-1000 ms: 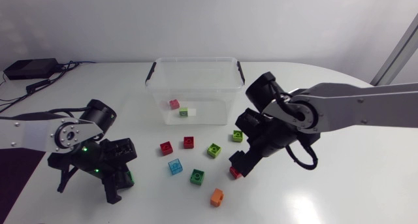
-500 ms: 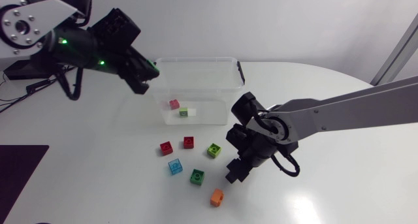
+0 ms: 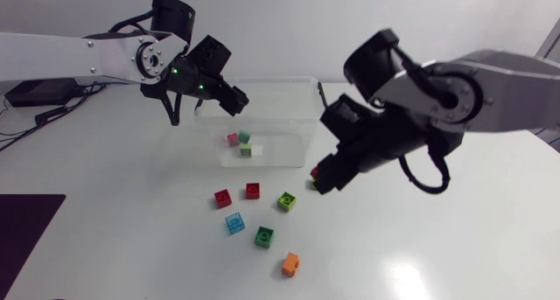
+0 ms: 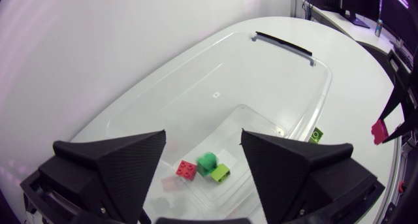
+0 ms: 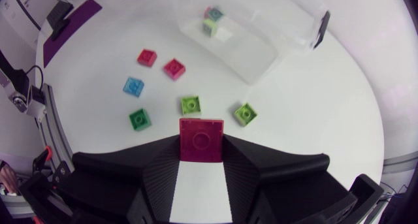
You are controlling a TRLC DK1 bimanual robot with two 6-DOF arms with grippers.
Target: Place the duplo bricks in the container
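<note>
Above container (image 3: 262,80) rim: left tool (image 4: 203,138) spread wide | right tool (image 3: 320,179) clamps red brick (image 5: 201,140), just outside container wall

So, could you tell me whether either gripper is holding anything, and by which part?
The right gripper holds a red brick by two opposite sides, top face exposed; the left gripper is open and empty.

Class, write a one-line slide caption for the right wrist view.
Right gripper shut on a red brick, loose bricks on the table beneath, clear container ahead.
</note>
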